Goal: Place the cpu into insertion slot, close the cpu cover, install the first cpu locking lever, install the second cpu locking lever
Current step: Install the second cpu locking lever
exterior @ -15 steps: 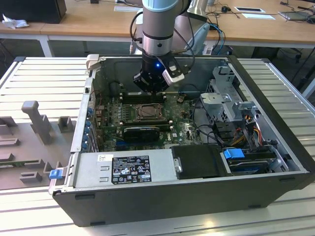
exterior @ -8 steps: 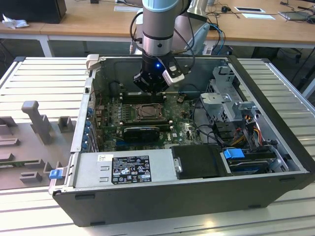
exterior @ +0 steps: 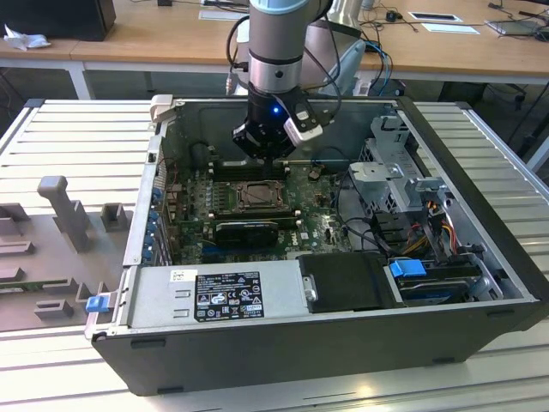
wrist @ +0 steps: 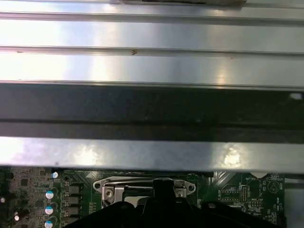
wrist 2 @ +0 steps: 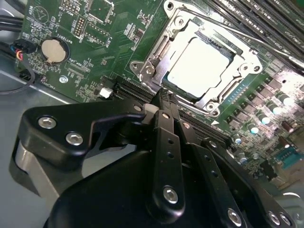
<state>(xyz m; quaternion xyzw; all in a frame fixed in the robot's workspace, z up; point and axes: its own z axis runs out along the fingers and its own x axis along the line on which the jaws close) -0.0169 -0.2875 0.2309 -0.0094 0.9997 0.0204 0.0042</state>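
Observation:
The cpu (wrist 2: 199, 64), a pale square chip, lies flat in the socket on the green motherboard (wrist 2: 95, 61). The cpu cover (wrist 2: 159, 47), a silver frame with a centre window, lies down around it. A thin metal lever rod (wrist 2: 228, 27) runs along one side of the socket. My gripper (wrist 2: 165, 97) is shut with nothing between its fingers, its tips just off a corner of the socket. In the exterior view the gripper (exterior: 264, 154) hangs inside the open computer case, just behind the socket (exterior: 257, 196). In the first wrist view the socket (wrist: 142, 186) sits under the gripper.
Empty memory slots run beside the socket. A coin battery (wrist 2: 51, 50) and cables (wrist 2: 14, 52) sit on the board. A long black card (exterior: 247, 230), the power supply (exterior: 214, 296), a drive cage (exterior: 403, 180) and the case walls (wrist: 152, 109) crowd the space.

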